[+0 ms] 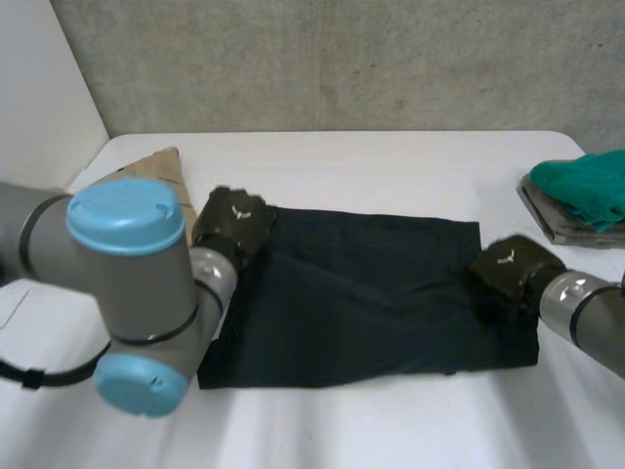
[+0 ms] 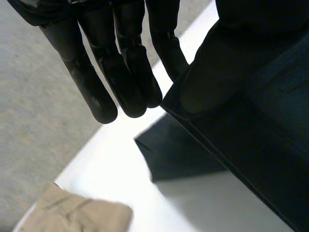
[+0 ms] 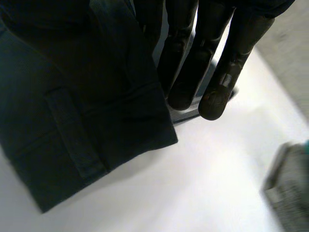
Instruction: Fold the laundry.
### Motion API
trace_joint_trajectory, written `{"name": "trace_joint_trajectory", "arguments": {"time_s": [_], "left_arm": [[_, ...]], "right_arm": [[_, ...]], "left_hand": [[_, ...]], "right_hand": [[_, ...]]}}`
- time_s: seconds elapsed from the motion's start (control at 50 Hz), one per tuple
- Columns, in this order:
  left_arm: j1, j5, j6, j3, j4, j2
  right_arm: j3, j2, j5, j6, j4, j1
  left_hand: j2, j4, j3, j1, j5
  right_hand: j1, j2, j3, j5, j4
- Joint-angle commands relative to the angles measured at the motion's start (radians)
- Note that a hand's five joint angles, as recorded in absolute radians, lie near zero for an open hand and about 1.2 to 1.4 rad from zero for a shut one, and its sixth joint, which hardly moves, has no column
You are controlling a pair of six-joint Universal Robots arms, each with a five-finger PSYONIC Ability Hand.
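Your dark cloth lies as a soft, wide rectangle on the smooth white table, with its near edge slightly wavy. Your right hand is at the cloth's right edge. Its straight fingers pinch a raised, hemmed corner on the thumb's side. Your left hand has the far left corner, with straight fingers nipping the lifted edge against the thumb. Farther off, a folded tan cloth sits at the left. At the right, a crumpled green cloth tops a flat grey stack.
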Motion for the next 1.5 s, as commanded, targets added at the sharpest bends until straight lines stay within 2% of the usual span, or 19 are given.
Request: {"name": "trace_joint_trajectory", "arguments": {"time_s": [0.02, 0.2, 0.32, 0.36, 0.38, 0.4, 0.42, 0.44, 0.48, 0.62, 0.74, 0.86, 1.0, 1.08, 1.12, 1.22, 1.3, 1.36, 1.5], "left_arm": [[0.016, -0.001, 0.022, 0.188, 0.141, -0.136], [0.083, 0.002, 0.249, 0.449, 0.376, -0.383], [0.097, 0.043, 0.253, 0.587, 0.399, -0.537], [0.105, 0.068, 0.253, 0.621, 0.404, -0.581], [0.106, 0.074, 0.251, 0.627, 0.408, -0.589], [0.106, 0.08, 0.247, 0.629, 0.416, -0.594], [0.106, 0.097, 0.236, 0.62, 0.443, -0.595], [0.105, 0.106, 0.233, 0.609, 0.46, -0.592], [0.105, 0.111, 0.225, 0.581, 0.486, -0.583], [0.094, 0.109, 0.216, 0.351, 0.583, -0.404], [0.096, 0.103, 0.167, 0.106, 0.576, -0.253], [0.093, 0.106, 0.056, -0.074, 0.574, -0.137], [0.079, 0.106, -0.004, -0.177, 0.574, -0.094], [0.07, 0.106, -0.004, -0.189, 0.574, -0.094], [0.068, 0.106, -0.002, -0.19, 0.573, -0.097], [0.071, 0.105, -0.001, -0.2, 0.569, -0.089], [0.074, 0.105, -0.002, -0.207, 0.568, -0.06], [0.077, 0.106, -0.004, -0.223, 0.568, -0.037], [0.08, 0.106, -0.007, -0.27, 0.568, 0.02]], "right_arm": [[-0.112, 0.068, 0.001, 0.013, -0.215, 0.015], [-0.379, 0.356, 0.012, 0.005, -0.461, 0.069], [-0.538, 0.553, -0.007, -0.004, -0.509, 0.069], [-0.569, 0.591, -0.001, -0.009, -0.524, 0.069], [-0.588, 0.61, 0.009, -0.012, -0.535, 0.069], [-0.607, 0.631, 0.016, -0.016, -0.548, 0.071], [-0.612, 0.636, 0.021, -0.019, -0.552, 0.071], [-0.617, 0.637, 0.03, -0.021, -0.553, 0.071], [-0.609, 0.618, 0.061, -0.018, -0.549, 0.074], [-0.444, 0.404, 0.131, 0.045, -0.526, 0.089], [-0.286, 0.213, 0.119, 0.229, -0.322, 0.065], [-0.23, 0.192, 0.047, 0.327, -0.066, 0.016], [-0.204, 0.281, 0.026, 0.326, -0.125, 0.009], [-0.216, 0.332, 0.032, 0.318, -0.171, 0.008], [-0.224, 0.347, 0.033, 0.313, -0.19, 0.003], [-0.187, 0.297, 0.046, 0.309, -0.22, -0.041], [-0.114, 0.15, 0.041, 0.28, -0.239, -0.058], [-0.077, 0.058, 0.038, 0.209, -0.233, -0.089], [-0.078, 0.034, 0.056, -0.078, -0.228, -0.115]], "left_hand": [[0.2, 0.197, 0.207, 0.272, 0.23], [0.2, 0.197, 0.207, 0.272, 0.23], [0.2, 0.197, 0.207, 0.272, 0.23], [0.2, 0.197, 0.207, 0.272, 0.23], [0.163, 0.16, 0.17, 0.234, 0.192], [-0.288, -0.291, -0.281, -0.217, -0.258], [-1.022, -1.024, -1.014, -0.95, -0.992], [-0.841, -0.844, -0.834, -0.77, -0.811], [-1.019, -1.022, -1.012, -0.948, -0.989], [-1.022, -1.024, -1.014, -0.95, -0.992], [-1.022, -1.024, -1.014, -0.95, -0.992], [-1.022, -1.024, -1.014, -0.95, -0.992], [-1.022, -1.024, -1.014, -0.95, -0.992], [-1.022, -1.024, -1.014, -0.95, -0.992], [-1.022, -1.024, -1.014, -0.95, -0.992], [-1.022, -1.024, -1.014, -0.95, -0.992], [-1.022, -1.024, -1.014, -0.95, -0.992], [-1.022, -1.024, -1.014, -0.95, -0.992], [-1.022, -1.024, -1.014, -0.95, -0.992]], "right_hand": [[0.402, 0.224, 0.215, 0.216, 0.209], [0.402, 0.224, 0.215, 0.216, 0.209], [0.383, 0.205, 0.196, 0.196, 0.19], [-0.143, -0.321, -0.329, -0.329, -0.336], [-0.553, -0.73, -0.739, -0.739, -0.746], [-0.82, -0.997, -1.006, -1.006, -1.013], [-0.82, -0.997, -1.006, -1.006, -1.013], [-0.82, -0.997, -1.006, -1.006, -1.013], [-0.82, -0.997, -1.006, -1.006, -1.013], [-0.82, -0.997, -1.006, -1.006, -1.013], [-0.82, -0.997, -1.006, -1.006, -1.013], [-0.754, -0.931, -0.94, -0.94, -0.947], [-0.672, -0.849, -0.858, -0.858, -0.865], [-0.268, -0.445, -0.454, -0.454, -0.461], [0.38, 0.202, 0.194, 0.194, 0.187], [0.402, 0.224, 0.215, 0.216, 0.209], [0.402, 0.224, 0.215, 0.216, 0.209], [0.402, 0.224, 0.215, 0.216, 0.209], [0.402, 0.224, 0.215, 0.216, 0.209]]}}
